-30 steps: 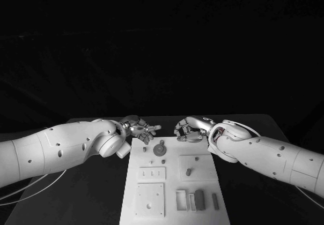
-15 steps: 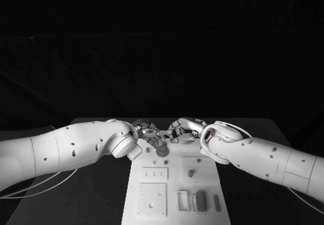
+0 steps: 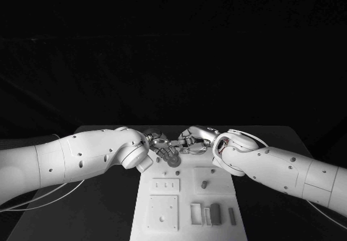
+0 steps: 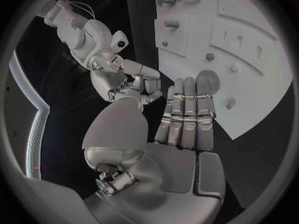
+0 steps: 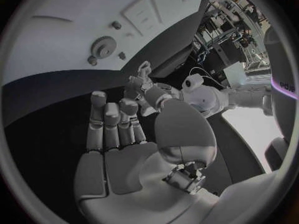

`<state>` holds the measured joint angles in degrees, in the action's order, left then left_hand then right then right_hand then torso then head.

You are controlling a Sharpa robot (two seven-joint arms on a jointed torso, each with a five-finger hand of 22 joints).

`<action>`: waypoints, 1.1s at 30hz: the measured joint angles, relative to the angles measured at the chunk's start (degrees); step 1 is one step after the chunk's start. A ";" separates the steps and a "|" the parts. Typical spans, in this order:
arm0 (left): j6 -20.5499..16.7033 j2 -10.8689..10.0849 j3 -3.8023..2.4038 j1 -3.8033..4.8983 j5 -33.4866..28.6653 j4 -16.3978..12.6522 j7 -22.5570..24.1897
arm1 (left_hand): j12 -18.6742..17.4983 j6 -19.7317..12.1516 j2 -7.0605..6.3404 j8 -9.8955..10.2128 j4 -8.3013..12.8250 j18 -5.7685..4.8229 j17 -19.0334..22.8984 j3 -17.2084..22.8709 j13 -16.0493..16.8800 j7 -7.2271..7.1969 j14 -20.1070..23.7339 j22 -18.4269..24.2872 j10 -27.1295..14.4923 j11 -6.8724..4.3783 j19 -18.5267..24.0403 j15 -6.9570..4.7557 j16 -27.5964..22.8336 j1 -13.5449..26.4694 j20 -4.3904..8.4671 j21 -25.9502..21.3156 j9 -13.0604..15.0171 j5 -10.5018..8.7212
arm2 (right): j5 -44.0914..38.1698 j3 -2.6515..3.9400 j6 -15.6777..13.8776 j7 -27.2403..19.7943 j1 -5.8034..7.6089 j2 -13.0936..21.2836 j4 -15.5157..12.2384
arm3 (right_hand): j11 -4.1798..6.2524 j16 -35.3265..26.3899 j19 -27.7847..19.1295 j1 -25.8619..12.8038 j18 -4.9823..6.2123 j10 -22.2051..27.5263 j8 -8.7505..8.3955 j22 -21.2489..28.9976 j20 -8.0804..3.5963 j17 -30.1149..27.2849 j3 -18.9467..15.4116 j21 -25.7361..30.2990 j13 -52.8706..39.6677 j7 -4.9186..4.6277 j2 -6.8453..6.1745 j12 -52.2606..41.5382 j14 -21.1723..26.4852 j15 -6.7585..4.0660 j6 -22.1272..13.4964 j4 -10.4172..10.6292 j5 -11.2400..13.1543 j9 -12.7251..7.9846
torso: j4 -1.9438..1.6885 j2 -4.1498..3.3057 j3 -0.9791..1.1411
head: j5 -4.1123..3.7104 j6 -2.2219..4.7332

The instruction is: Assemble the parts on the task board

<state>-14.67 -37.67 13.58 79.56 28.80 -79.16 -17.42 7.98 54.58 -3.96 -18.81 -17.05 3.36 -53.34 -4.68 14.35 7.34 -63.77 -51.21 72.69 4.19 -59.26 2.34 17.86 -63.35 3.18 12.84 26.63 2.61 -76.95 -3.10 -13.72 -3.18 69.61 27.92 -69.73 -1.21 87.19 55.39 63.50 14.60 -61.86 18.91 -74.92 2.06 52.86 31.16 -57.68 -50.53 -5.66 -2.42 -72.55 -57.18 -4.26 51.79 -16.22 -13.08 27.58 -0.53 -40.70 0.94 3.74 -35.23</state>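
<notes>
Both hands are met at the far end of the board, much closer together than 1 s ago. Left hand (image 3: 163, 145) has been brought inward over the board's far left corner; in the wrist view its fingers (image 4: 187, 109) are held straight and side by side, tips just at the gear (image 4: 208, 81), nothing gripped. Whether the tips actually touch the gear can't be told. Right hand (image 3: 194, 142) has been drawn in too, approx. opposite the left one; its fingers (image 5: 112, 122) are curled with the palm bare, nothing held.

Gear (image 3: 172, 161) is seen lying flat on the board (image 3: 217, 228) near the far end, just below the left hand. Vs. 0.5 s ago little has shifted, so the approach seems nearly finished. Other parts are left untouched: a small peg (image 3: 204, 185) mid-board, and upright blocks (image 3: 213, 214) in the near-right slots.

Judged from this, the gear is the next part to be picked up or seated, with the task at an early stage; a grasp hasn't been made yet.
</notes>
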 measured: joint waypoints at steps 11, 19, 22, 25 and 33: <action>-0.06 0.32 0.00 0.00 0.68 -0.08 -0.89 | 0.05 1.31 1.06 -0.23 0.00 -0.38 -0.96 0.00 0.69 -0.49 -0.73 -0.62 0.82 -0.82 -0.67 -0.66 0.00 -0.87 0.66 0.27 0.21 0.00 | -0.29 0.00 0.49 0.73 -0.02 -0.50 -0.35 | 0.00 0.00 0.22 0.00 -0.08 -0.01 -0.14 0.00 -0.21 -0.05 0.00 0.00 -0.01 -0.01 0.00 0.00 -0.18 -0.12 0.00 0.00 0.00 0.05 | 0.01 0.01 -0.02 | -0.15 -0.12; -0.18 0.31 -0.01 0.00 1.04 -0.27 -1.21 | 0.39 2.19 1.92 -0.23 0.34 0.07 -2.02 -0.19 1.36 -0.88 -1.58 -1.45 1.50 -1.08 -1.28 -0.95 0.00 -5.44 0.82 0.68 0.29 0.00 | -0.62 0.00 0.81 1.09 -0.02 -0.69 -0.38 | 0.00 0.00 0.21 0.00 -0.08 -0.01 -0.18 0.00 -0.21 -0.05 0.00 0.00 -0.01 0.00 0.00 0.00 -0.25 -0.04 0.01 0.00 0.00 0.06 | -0.02 -0.02 -0.03 | -0.26 -0.16; -0.35 0.30 -0.01 0.00 1.16 -0.28 -1.30 | 0.39 2.56 2.40 -0.22 0.29 0.07 -2.42 -0.76 1.61 -0.92 -2.01 -1.76 1.96 -1.13 -1.58 -1.08 0.00 -6.64 1.12 0.91 0.32 0.00 | -0.74 -0.01 0.92 1.22 -0.02 -0.75 -0.35 | 0.00 0.00 0.21 0.00 -0.09 -0.01 -0.33 0.01 -0.21 -0.05 0.00 0.00 -0.01 0.14 0.00 0.00 -0.14 -0.15 0.15 0.00 0.00 0.05 | -0.03 -0.04 -0.05 | -0.26 -0.18; -0.53 0.30 -0.01 0.00 1.23 -0.32 -1.34 | 0.39 2.85 2.79 -0.22 0.32 0.06 -2.73 -0.79 1.86 -1.20 -2.25 -2.06 2.15 -1.33 -1.69 -1.20 0.00 -8.61 1.23 0.90 0.35 0.00 | -0.85 -0.01 1.01 1.34 -0.03 -0.89 -0.39 | 0.00 0.00 0.21 0.00 -0.09 -0.01 -0.34 0.01 -0.21 -0.05 0.00 0.00 0.00 0.13 0.00 0.00 -0.05 -0.23 0.16 0.00 0.00 0.05 | -0.03 -0.05 -0.04 | -0.27 -0.23; -1.08 0.34 0.03 -0.02 1.05 -0.22 -1.32 | 0.39 3.27 2.91 -0.22 0.28 -0.01 -3.47 2.42 2.36 -1.22 -2.77 -2.54 2.66 -1.43 -2.09 -1.32 0.01 -13.12 1.23 1.34 0.51 -0.01 | -1.08 0.01 1.05 1.73 -0.02 -1.13 -0.54 | 0.19 0.00 0.21 -0.02 -0.10 -0.20 -0.41 0.01 -0.21 -0.10 0.00 0.00 0.04 0.08 0.02 0.00 -0.04 -0.22 0.29 0.00 0.00 0.04 | -0.03 -0.07 -0.03 | -0.28 -0.38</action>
<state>-15.75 -37.33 13.61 79.54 29.85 -79.38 -18.74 8.37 57.85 -1.04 -19.03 -16.77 3.35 -56.81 -2.27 16.71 6.12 -66.54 -53.75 75.35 2.75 -61.35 1.02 17.86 -76.47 4.41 14.18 27.14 2.60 -78.03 -3.09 -12.67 -1.45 69.59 26.79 -70.27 -1.02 87.19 55.60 63.48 14.50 -62.07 18.49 -74.91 1.85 52.77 31.15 -57.68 -50.49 -5.57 -2.40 -72.55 -57.22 -4.48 52.08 -16.22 -13.08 27.62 -0.56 -40.77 0.91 3.46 -35.61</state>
